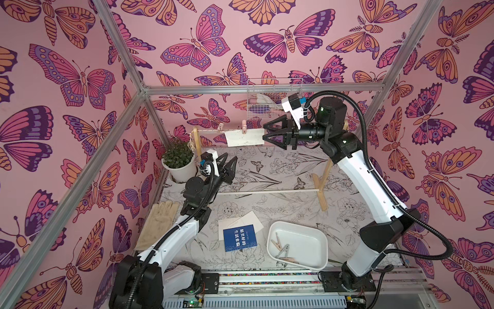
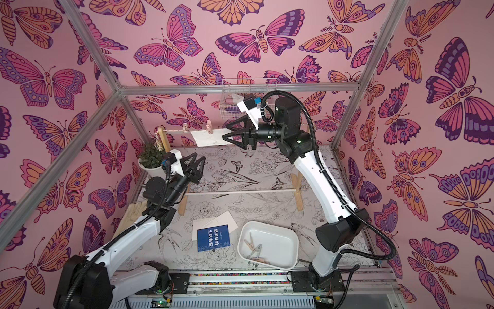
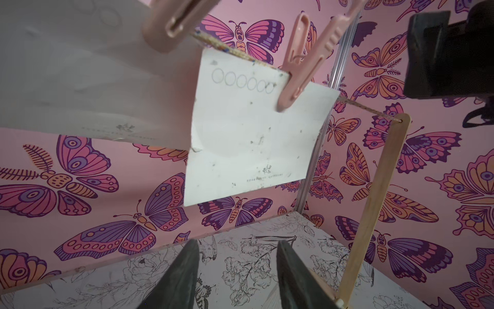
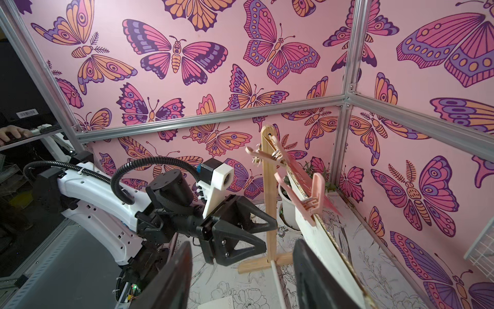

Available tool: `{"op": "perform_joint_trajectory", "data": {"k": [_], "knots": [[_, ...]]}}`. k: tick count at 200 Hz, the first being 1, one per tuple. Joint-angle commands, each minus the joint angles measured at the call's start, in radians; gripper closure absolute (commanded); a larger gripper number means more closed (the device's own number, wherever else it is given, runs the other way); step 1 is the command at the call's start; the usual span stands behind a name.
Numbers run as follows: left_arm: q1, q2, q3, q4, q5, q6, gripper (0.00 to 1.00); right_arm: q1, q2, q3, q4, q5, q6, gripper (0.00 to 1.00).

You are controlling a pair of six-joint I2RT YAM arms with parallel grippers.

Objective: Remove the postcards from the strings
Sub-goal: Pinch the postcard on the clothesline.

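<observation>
Right wrist: R gripper (image 4: 242, 240) jaws stood half apart, nothing gripped, beside hung postcard (image 1: 244, 137). L gripper (image 3: 238, 243) jaws likewise apart, empty. Floral tbl (image 1: 280, 166), butterfly walls (image 1: 240, 53).

Both top views look steeply down from high over the near edge, taking in the whole worktop (image 1: 267, 171). The left wrist camera looks upward, close beneath the hanging postcard (image 3: 254, 133). The right wrist camera sights along the string (image 4: 347, 267), sharing that postcard edge-on, close by.
</observation>
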Motion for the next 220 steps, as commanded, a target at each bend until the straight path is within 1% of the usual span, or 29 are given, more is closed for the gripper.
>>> {"op": "perform_joint_trajectory", "data": {"k": [1, 63, 78, 83, 96, 115, 138, 140, 144, 167, 183, 203, 220], "knots": [[0.012, 0.015, 0.036, 0.094, 0.04, 0.009, 0.51, -0.001, 0.02, 0.039, 0.051, -0.037, 0.013, 0.39], [0.029, 0.088, 0.078, 0.194, 0.101, -0.029, 0.52, -0.001, 0.045, 0.056, 0.061, -0.033, 0.02, 0.39], [0.032, 0.088, 0.088, 0.214, 0.121, -0.045, 0.53, -0.001, 0.051, 0.062, 0.056, -0.031, 0.018, 0.39], [0.033, 0.124, 0.092, 0.216, 0.127, -0.048, 0.54, 0.0, 0.053, 0.063, 0.057, -0.03, 0.017, 0.39], [0.033, 0.127, 0.099, 0.215, 0.135, -0.05, 0.55, 0.0, 0.058, 0.068, 0.053, -0.025, 0.015, 0.39], [0.034, 0.118, 0.09, 0.211, 0.126, -0.043, 0.56, -0.002, 0.065, 0.079, 0.047, -0.025, 0.014, 0.39], [0.036, 0.109, 0.066, 0.193, 0.075, -0.01, 0.54, 0.0, 0.07, 0.09, 0.045, -0.023, 0.015, 0.39], [0.036, 0.08, 0.063, 0.192, 0.068, -0.007, 0.54, 0.0, 0.071, 0.091, 0.046, -0.023, 0.015, 0.39], [0.036, 0.067, 0.059, 0.186, 0.053, -0.001, 0.54, 0.0, 0.071, 0.093, 0.048, -0.023, 0.015, 0.39], [0.038, 0.044, 0.039, 0.16, -0.032, 0.026, 0.44, 0.0, 0.079, 0.104, 0.047, -0.022, 0.018, 0.38], [0.04, 0.039, 0.038, 0.151, -0.057, 0.038, 0.37, 0.001, 0.085, 0.107, 0.046, -0.024, 0.02, 0.38], [0.047, 0.052, 0.051, 0.151, -0.025, 0.034, 0.36, 0.003, 0.088, 0.107, 0.044, -0.023, 0.02, 0.38], [0.051, 0.073, 0.069, 0.156, 0.013, 0.024, 0.34, 0.004, 0.089, 0.106, 0.044, -0.023, 0.02, 0.38]]}}
